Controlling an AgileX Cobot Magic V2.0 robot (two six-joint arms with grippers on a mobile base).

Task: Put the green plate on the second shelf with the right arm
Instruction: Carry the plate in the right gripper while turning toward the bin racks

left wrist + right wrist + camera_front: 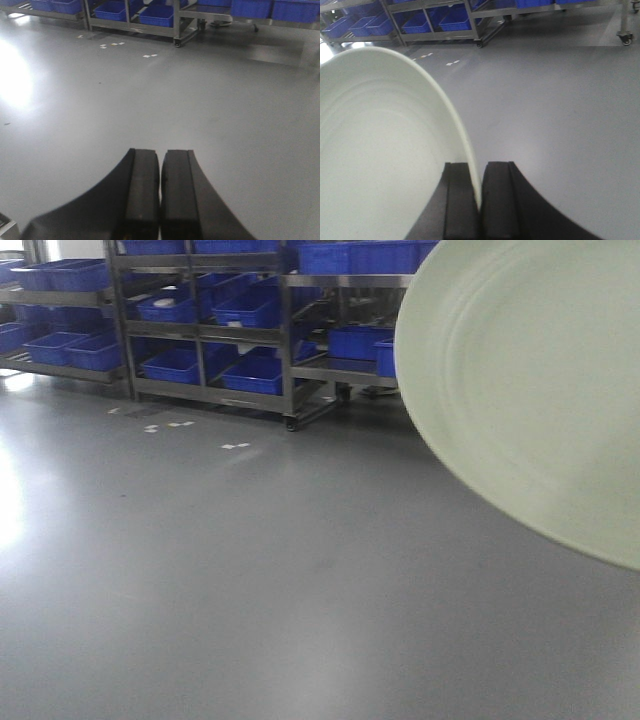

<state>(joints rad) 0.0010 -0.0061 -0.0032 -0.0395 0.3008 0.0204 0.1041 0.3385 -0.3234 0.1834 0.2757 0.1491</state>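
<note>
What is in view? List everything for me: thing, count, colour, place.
green plate: one, pale green, held up on edge at the right of the front view
bins: many, blue, on the racks along the far wall
shelving racks: at least two, grey metal, far side of the room
floor marks: a few, white, on the floor before the racks
floor: one, grey and glossy, across every view
left end effector: one, black, shut and empty above the floor
right end effector: one, black, shut on the green plate's rim
</note>
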